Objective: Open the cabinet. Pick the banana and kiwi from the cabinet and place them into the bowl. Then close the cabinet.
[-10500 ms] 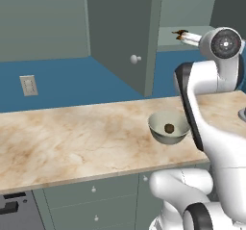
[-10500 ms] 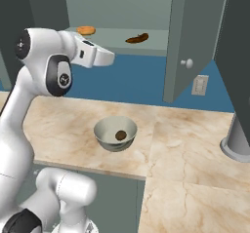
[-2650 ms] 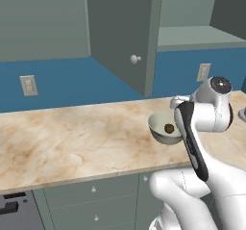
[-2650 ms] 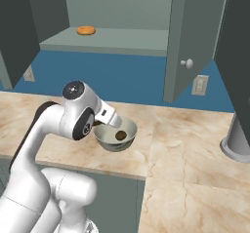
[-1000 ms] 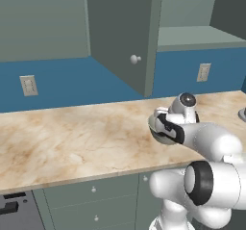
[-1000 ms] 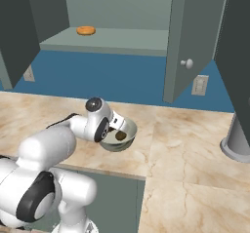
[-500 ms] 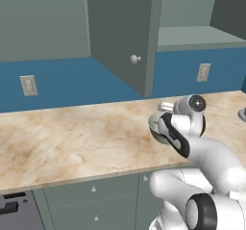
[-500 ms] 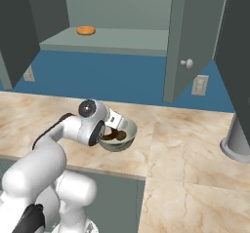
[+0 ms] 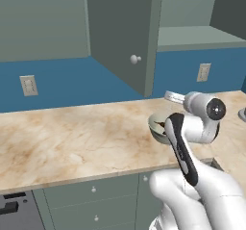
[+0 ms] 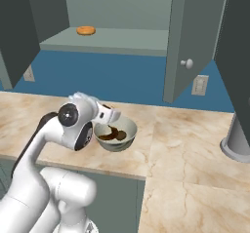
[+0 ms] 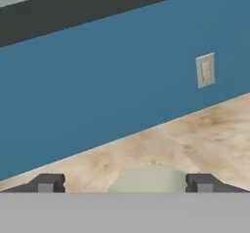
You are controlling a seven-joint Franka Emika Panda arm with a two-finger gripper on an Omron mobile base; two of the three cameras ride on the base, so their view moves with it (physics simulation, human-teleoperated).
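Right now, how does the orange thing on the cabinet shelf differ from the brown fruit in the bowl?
Colour: the orange thing is bright orange, the brown fruit is dark brown.
Place: the orange thing lies high up on the cabinet shelf, the brown fruit lies low in the bowl on the counter.
Shape: the orange thing looks like a flat disc; the brown fruit's shape is hard to tell.
Both are small beside the bowl.

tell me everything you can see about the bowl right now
The bowl is round, grey and metallic-looking outside, with a pale greenish-white inside and a thin rim. It sits upright on the marbled counter, near its front edge. Two dark brown pieces lie inside, too small to tell apart. The open gripper hovers just above its rim.
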